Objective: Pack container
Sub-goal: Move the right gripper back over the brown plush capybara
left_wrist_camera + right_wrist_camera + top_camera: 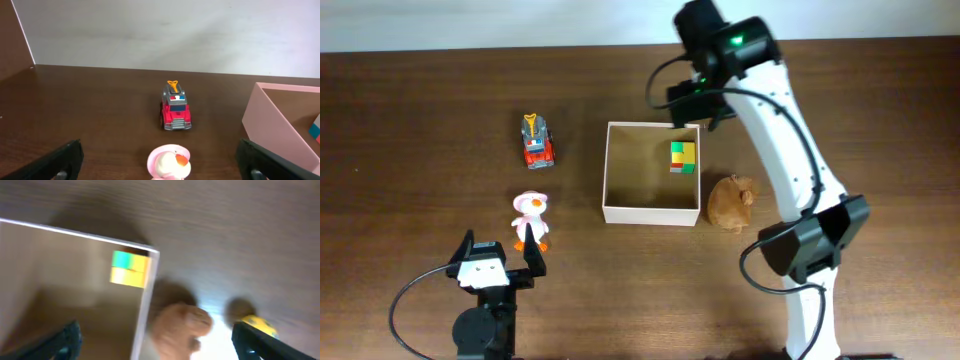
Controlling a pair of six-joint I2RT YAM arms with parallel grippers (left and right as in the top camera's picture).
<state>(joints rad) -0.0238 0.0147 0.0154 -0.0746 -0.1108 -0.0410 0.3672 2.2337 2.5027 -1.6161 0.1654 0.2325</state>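
Note:
The container point(651, 213) is a shallow square white-walled box with a tan floor, mid-table. A green, yellow and red block point(683, 157) lies inside it near the right wall. My right gripper point(697, 112) hovers open over the box's far right corner, holding nothing. The blurred right wrist view shows the block point(130, 269), the box wall point(145, 305) and a brown plush toy point(180, 327) outside the wall. My left gripper point(500, 255) stands open near the front edge, its fingers point(60, 162) wide apart on either side of a pink duck toy point(170, 162) just ahead.
A red toy fire truck point(537, 142) stands left of the box, beyond the duck point(530, 218). The brown plush point(731, 203) lies against the box's right front corner. A blurred yellow object point(257, 322) shows by my right finger. The right arm reaches over the table's right side.

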